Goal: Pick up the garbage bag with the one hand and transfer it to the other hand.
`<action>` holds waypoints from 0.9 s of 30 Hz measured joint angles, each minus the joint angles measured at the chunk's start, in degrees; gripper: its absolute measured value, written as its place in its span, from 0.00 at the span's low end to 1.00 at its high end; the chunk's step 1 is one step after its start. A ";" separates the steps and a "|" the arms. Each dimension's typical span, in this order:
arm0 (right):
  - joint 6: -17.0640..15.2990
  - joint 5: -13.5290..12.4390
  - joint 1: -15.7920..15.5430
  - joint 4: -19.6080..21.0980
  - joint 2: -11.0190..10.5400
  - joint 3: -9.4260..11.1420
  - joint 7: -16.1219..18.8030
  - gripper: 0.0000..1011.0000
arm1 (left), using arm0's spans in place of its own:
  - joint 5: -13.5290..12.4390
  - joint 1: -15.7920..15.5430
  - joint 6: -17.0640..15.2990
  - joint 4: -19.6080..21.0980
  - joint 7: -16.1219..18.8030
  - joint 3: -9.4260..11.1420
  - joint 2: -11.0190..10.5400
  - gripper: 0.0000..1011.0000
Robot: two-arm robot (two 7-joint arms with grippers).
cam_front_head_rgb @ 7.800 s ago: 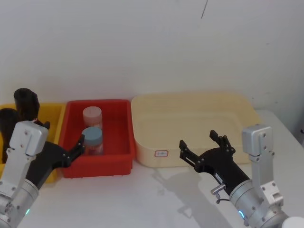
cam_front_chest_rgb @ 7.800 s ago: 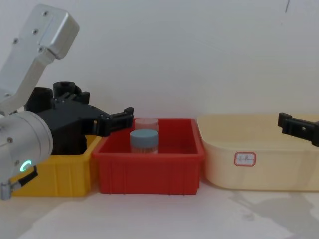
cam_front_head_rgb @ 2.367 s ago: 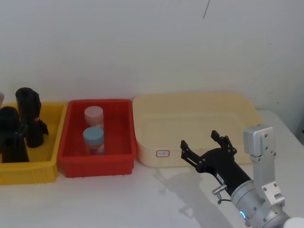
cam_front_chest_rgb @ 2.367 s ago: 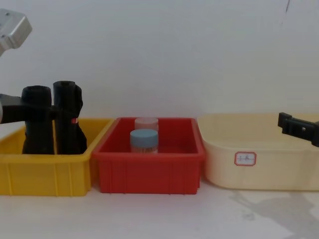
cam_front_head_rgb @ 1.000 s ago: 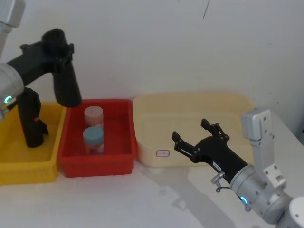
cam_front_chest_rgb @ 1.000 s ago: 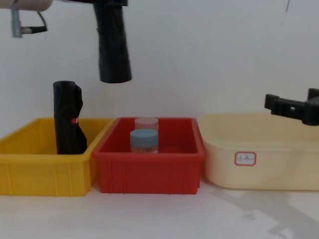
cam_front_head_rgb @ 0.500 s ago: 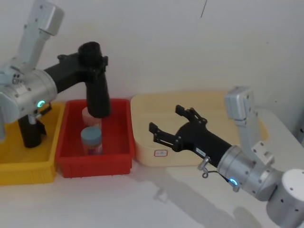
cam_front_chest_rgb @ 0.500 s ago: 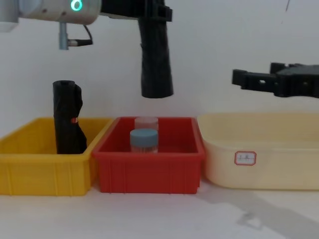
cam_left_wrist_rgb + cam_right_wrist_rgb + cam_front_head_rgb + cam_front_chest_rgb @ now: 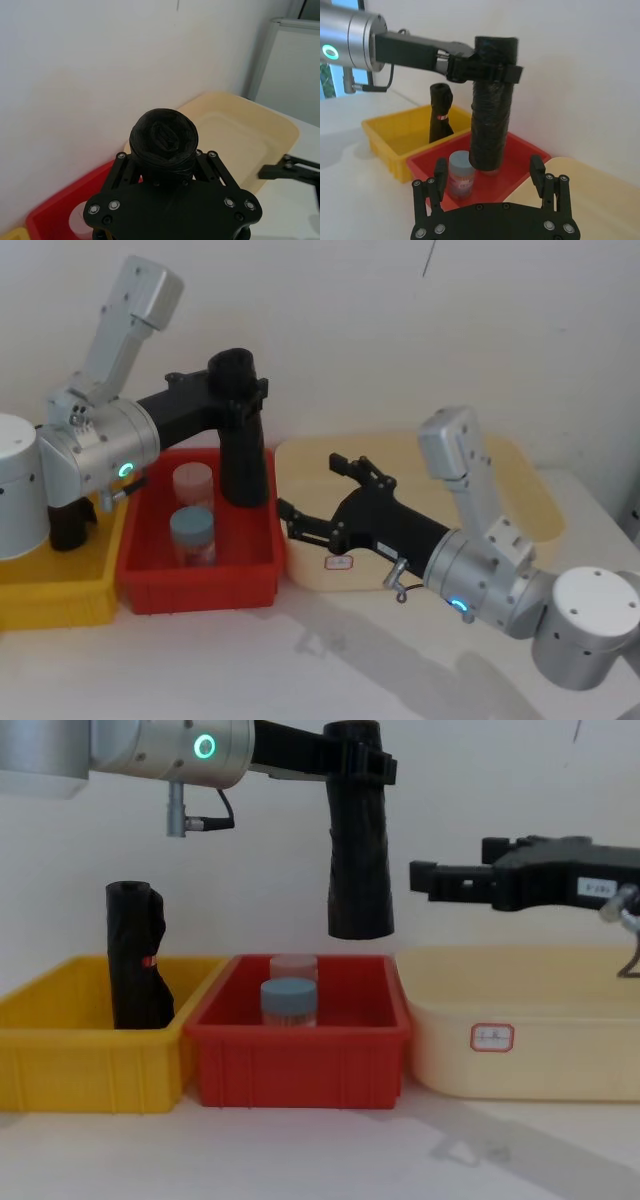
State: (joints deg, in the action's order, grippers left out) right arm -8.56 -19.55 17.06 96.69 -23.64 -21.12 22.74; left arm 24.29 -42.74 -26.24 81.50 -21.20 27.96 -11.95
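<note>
The garbage bag (image 9: 245,455) hangs upright in the air above the rear right part of the red bin (image 9: 200,590). Its lower end is clear of the blue-lidded jar (image 9: 192,530) and the pale-lidded jar (image 9: 193,480) standing in that bin. The left gripper (image 9: 238,388), on the arm with the green ring, pinches the roll near its top end, fingers pressed against both sides; the lower body of the roll is bare. The right gripper (image 9: 312,485), on the arm with the blue ring, is at 3 o'clock of the roll in the chest view, near it but not touching, with its 2 fingers spread wide and aimed at the roll. The step in hand appears to be the handover approach. To do it well, advance the right gripper toward 9 o'clock until the roll sits between the spread fingers, below the left gripper's hold, so that the 2 grippers do not collide. Centre the roll before closing; an off-centre close would likely push it aside and tilt it. Close the right fingers fully first, and only then release the left fingers. The rolled film is probably smooth and slightly soft, so a firm grip is advisable. A second black roll (image 9: 135,955) stands in the yellow bin (image 9: 90,1070) at 9 o'clock, and the cream bin (image 9: 560,1060) lies at 3 o'clock beneath the right gripper.
</note>
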 joint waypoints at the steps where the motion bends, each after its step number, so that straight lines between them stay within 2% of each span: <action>1: -0.04 0.37 0.21 -0.23 0.03 -0.26 0.00 0.99 | 0.04 0.00 -0.04 0.07 -0.03 0.09 0.00 0.37; 15: -2.21 4.86 4.16 -5.59 1.66 -3.49 -1.39 0.99 | 0.99 0.54 -1.12 2.70 -0.97 0.97 -1.30 0.37; 27: -4.31 6.22 7.06 -9.74 3.84 -4.04 -2.19 0.99 | 1.50 1.19 -1.18 4.49 -1.49 1.42 -2.83 0.37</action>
State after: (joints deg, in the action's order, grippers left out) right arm -12.87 -13.33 24.12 86.96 -19.79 -25.16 20.55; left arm 25.79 -41.55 -27.42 86.00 -22.69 29.39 -14.78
